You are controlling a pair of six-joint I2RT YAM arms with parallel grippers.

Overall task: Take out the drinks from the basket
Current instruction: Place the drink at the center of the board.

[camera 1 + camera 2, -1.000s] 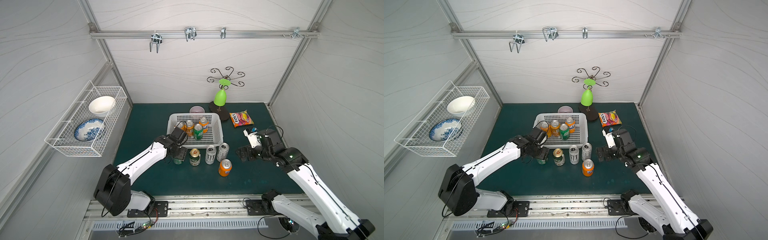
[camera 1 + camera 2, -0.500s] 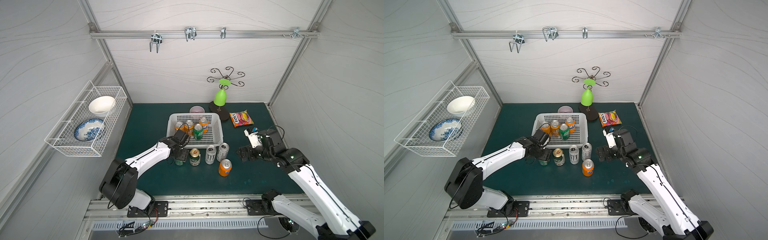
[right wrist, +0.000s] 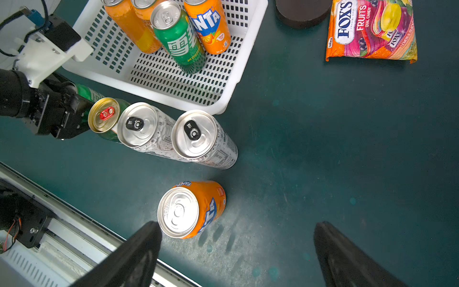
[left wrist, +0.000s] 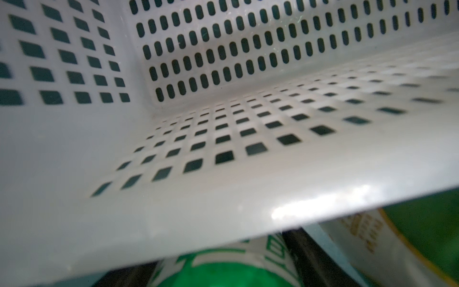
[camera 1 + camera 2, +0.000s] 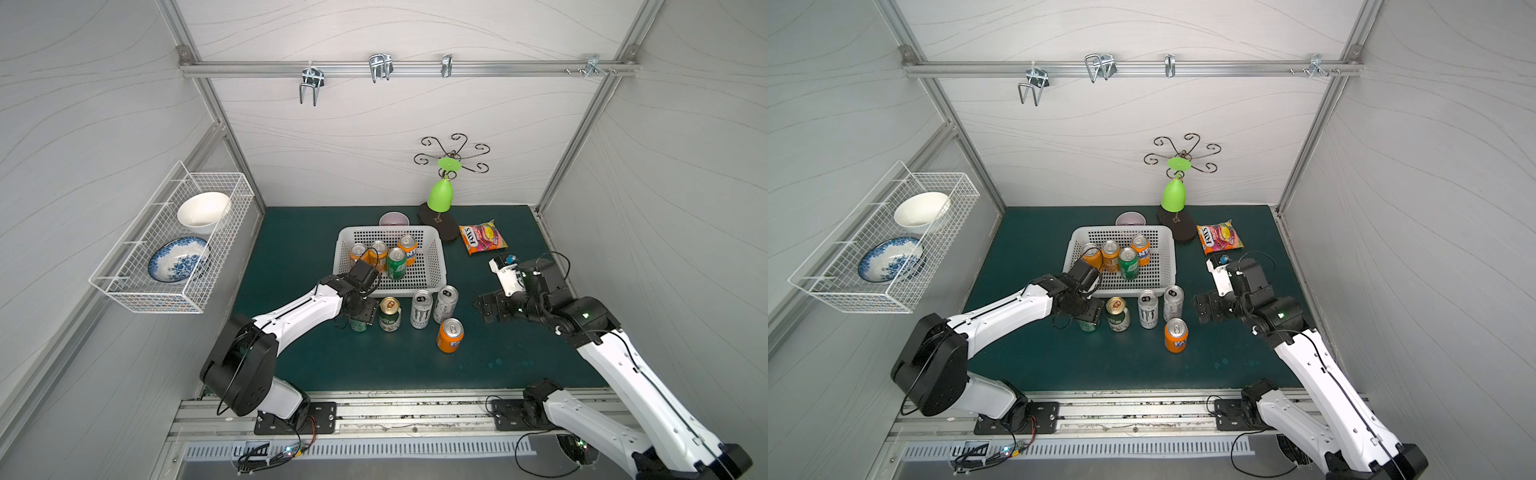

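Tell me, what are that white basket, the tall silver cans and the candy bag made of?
The white basket looks like moulded plastic: glossy, with punched slots and a rolled rim. The tall silver cans look like aluminium: bright metal lids with pull tabs. The candy bag seems to be glossy plastic film, going by its sheen and creases.

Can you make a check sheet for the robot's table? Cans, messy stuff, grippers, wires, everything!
Surface: dark green mat, pale scuffs, no spills seen.
Job's things: basket holds three orange cans and a green can; outside stand a second green can, gold-top can, two silver cans, lone orange can.
Clutter: candy bag, pale bowl, curly stand with green cup.
Grippers: left gripper at the second green can, grip unclear; right gripper empty, jaws wide apart.
Cables: loose wires at front rail.
Surroundings: wire rack with two bowls; hooks overhead.
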